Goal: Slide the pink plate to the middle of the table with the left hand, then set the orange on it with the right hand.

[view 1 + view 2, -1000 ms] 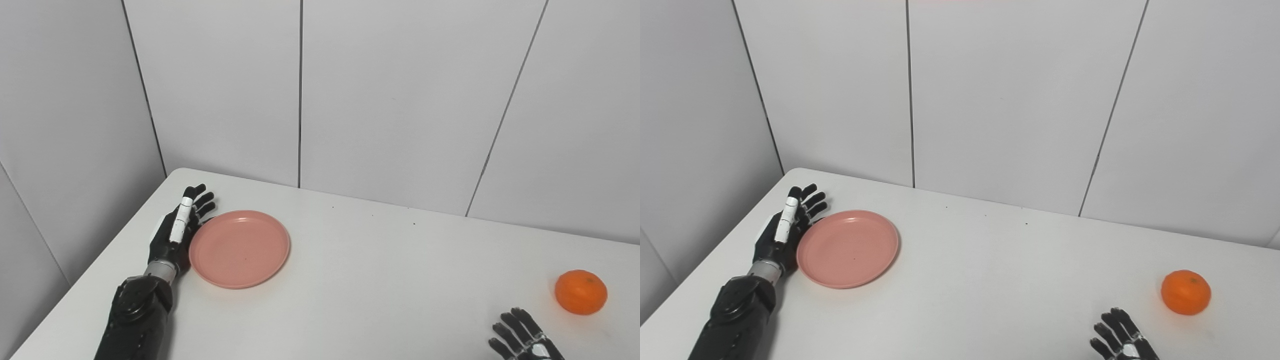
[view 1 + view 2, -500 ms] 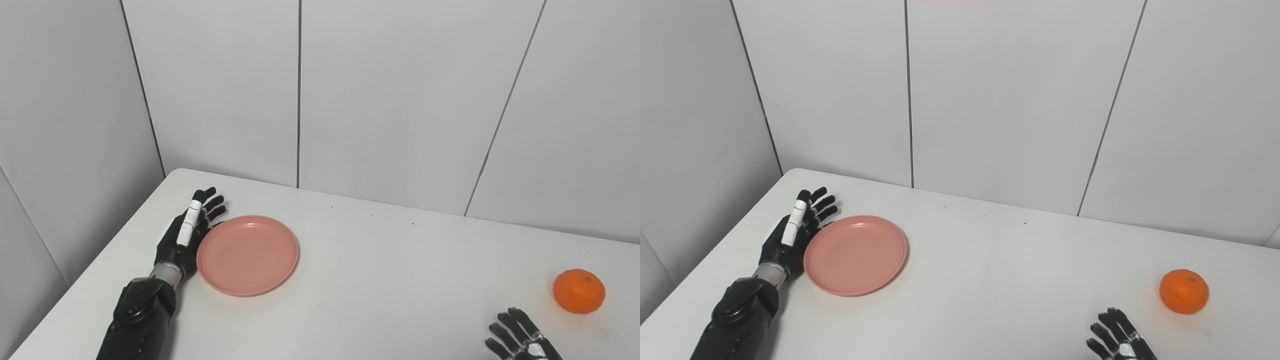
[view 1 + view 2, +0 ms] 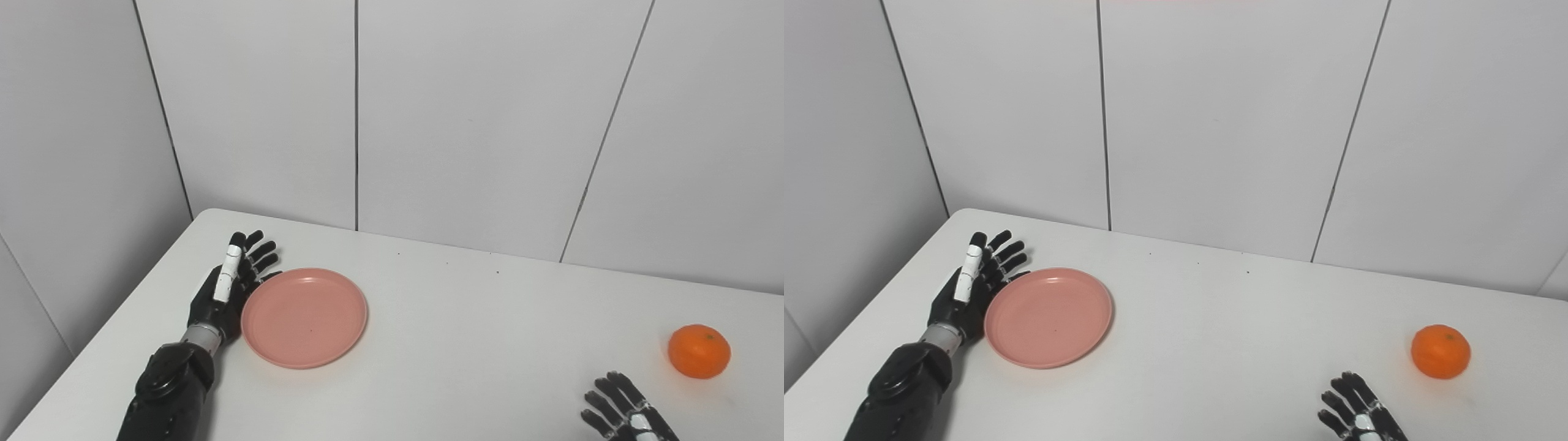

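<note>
- While the left hand (image 3: 223,294) is lying on its edge on the white counter (image 3: 465,343), its palm side is pressing against the left rim of the pink plate (image 3: 304,316).
- The fingers (image 3: 257,254) of this hand are stretching straight and apart, pointing away toward the back wall, and they are gripping nothing; the lowest one is reaching around the far-left curve of the plate rim.
- One finger is wearing a white cover along its back.
- The plate is sitting flat and upright in the left part of the counter, not in the middle, and it is carrying nothing.
- The black forearm of the left arm is coming in from the bottom edge on the left, resting low over the counter.
- The orange (image 3: 699,351) is standing alone near the right edge of the counter, well apart from the plate.
- The right hand (image 3: 1356,413) is showing only partly at the bottom edge, near the orange but not touching it, to the left of the fruit and closer to the camera.
- Its fingers (image 3: 1344,392) are spreading apart and holding nothing; the palm is cut off by the frame.
- Behind the counter, grey wall panels (image 3: 465,122) with thin dark seams are closing the scene at the back and at the left side.
</note>
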